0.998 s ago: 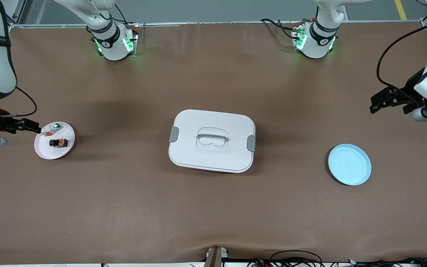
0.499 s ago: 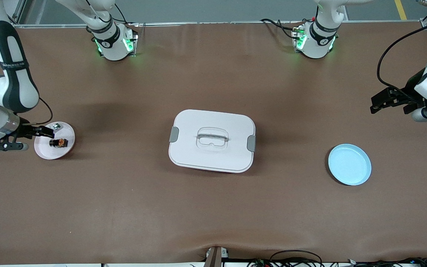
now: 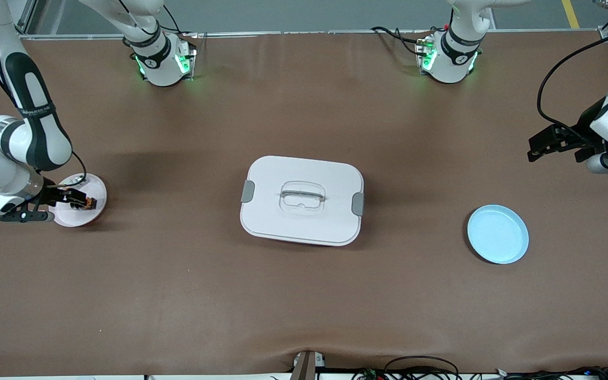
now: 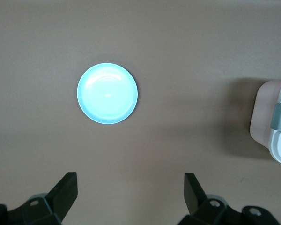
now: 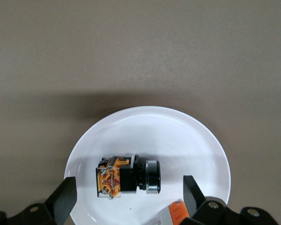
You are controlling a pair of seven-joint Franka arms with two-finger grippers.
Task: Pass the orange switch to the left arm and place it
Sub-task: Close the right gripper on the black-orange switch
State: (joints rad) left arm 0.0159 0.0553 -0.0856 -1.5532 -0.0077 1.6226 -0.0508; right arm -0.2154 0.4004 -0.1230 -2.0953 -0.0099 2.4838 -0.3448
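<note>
Orange switch (image 5: 128,175) lying on white plate (image 5: 192,136) at right arm's end, right gripper (image 5: 129,199) open above it, left gripper (image 4: 131,199) open, waiting near blue plate (image 4: 107,93), box (image 3: 302,199) mid-table

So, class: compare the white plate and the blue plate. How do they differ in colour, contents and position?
The white plate holds the orange switch and a small white-and-orange piece; the blue plate is empty. The white plate lies at the right arm's end, under the open right gripper; the blue plate at the left arm's. Both are round and shallow.
</note>
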